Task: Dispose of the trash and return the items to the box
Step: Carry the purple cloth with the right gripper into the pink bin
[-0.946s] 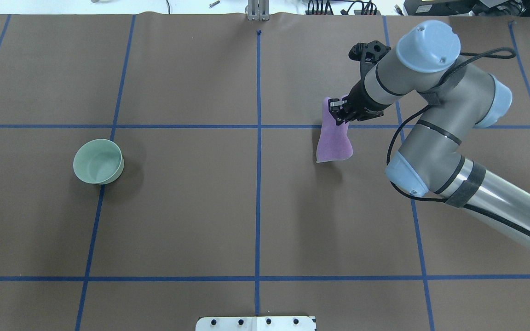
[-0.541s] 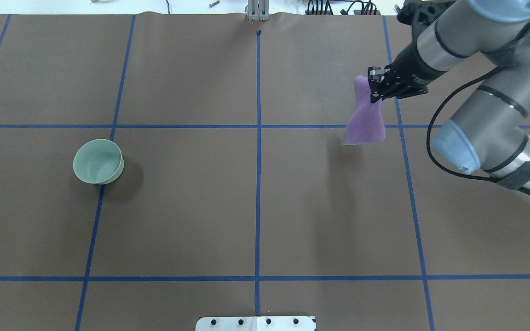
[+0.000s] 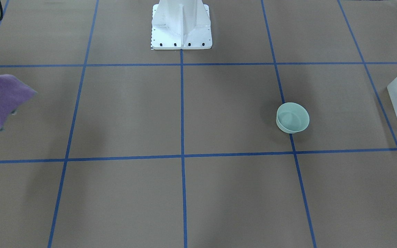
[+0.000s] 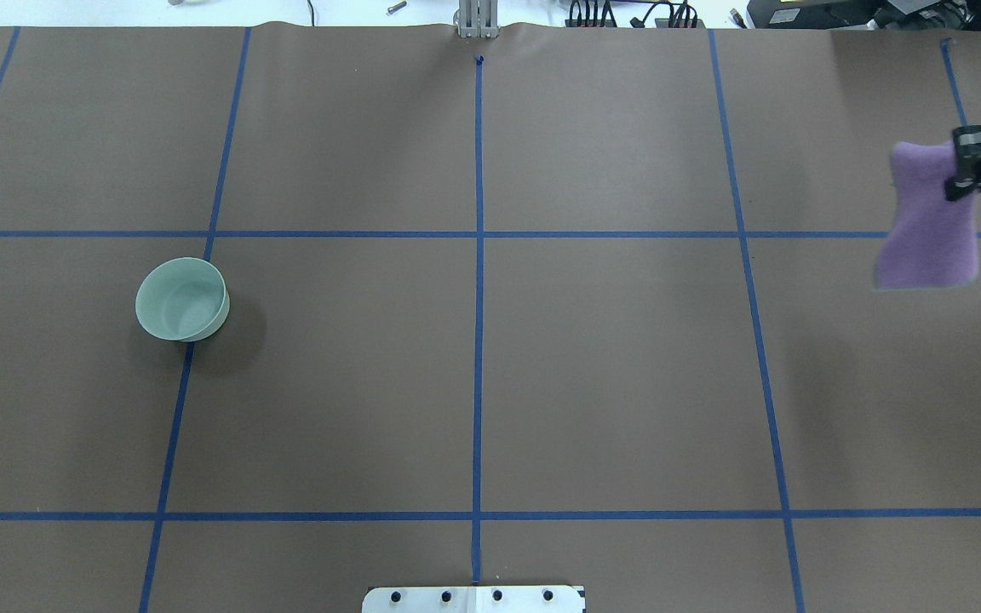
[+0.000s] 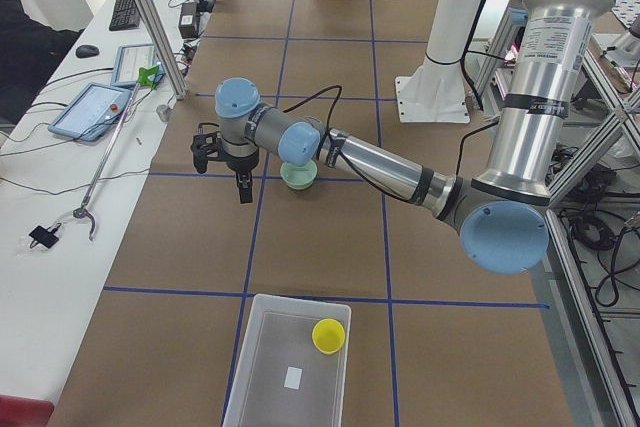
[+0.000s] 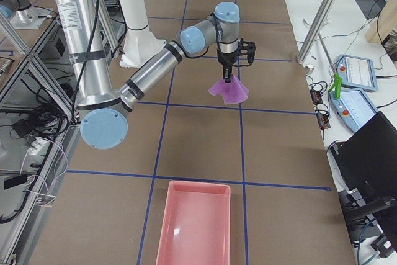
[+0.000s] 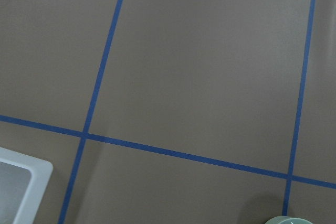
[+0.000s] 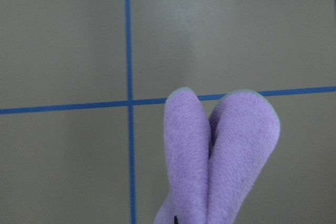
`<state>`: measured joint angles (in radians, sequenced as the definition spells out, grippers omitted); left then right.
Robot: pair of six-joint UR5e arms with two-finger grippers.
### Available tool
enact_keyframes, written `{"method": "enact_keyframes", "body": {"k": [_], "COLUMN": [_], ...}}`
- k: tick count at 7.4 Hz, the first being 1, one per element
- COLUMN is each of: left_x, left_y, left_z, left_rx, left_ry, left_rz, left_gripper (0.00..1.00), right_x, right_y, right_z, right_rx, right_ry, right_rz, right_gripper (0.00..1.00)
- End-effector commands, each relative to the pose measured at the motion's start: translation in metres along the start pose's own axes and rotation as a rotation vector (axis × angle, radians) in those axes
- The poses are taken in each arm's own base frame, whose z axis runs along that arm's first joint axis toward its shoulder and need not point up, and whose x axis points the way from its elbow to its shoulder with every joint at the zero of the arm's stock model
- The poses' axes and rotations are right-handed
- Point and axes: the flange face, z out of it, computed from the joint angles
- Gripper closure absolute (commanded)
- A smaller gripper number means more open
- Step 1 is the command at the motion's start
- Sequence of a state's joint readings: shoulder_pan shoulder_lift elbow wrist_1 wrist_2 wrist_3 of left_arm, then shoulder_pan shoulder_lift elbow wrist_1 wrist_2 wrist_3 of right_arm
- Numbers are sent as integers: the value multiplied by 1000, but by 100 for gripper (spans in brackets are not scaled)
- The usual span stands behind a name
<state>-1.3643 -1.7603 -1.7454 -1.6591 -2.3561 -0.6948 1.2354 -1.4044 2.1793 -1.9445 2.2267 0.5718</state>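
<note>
Brown paper gridded with blue tape covers the table; the right gripper pinches the purple cloth, hanging clear, and the pink tray lies beyond it at the robot's right end.

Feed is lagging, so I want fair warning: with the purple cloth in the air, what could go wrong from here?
1. The right gripper pinches only the top edge of the purple cloth; the rest hangs loose and might slip out before reaching the pink tray.
2. The hanging cloth could catch the tray's wall on arrival.
</note>
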Motion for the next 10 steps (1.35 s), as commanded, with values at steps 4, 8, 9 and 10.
{"method": "enact_keyframes", "body": {"k": [4, 8, 9, 10], "left_x": [50, 55, 49, 50], "left_y": [-12, -14, -17, -21], "left_z": [42, 40, 49, 66], "left_rx": [3, 10, -1, -2], "left_ry": [-38, -35, -49, -51], "left_rz": [5, 17, 11, 30], "left_gripper": [2, 2, 2, 2], "right_x": [237, 410, 432, 446], "right_y": [-12, 17, 23, 16], "right_z": [-16, 90, 113, 129], "right_rx": [-189, -263, -252, -267], "right_ry": [96, 46, 50, 47], "right_rz": [-110, -125, -127, -119], "right_gripper": [100, 100, 100, 100]}}
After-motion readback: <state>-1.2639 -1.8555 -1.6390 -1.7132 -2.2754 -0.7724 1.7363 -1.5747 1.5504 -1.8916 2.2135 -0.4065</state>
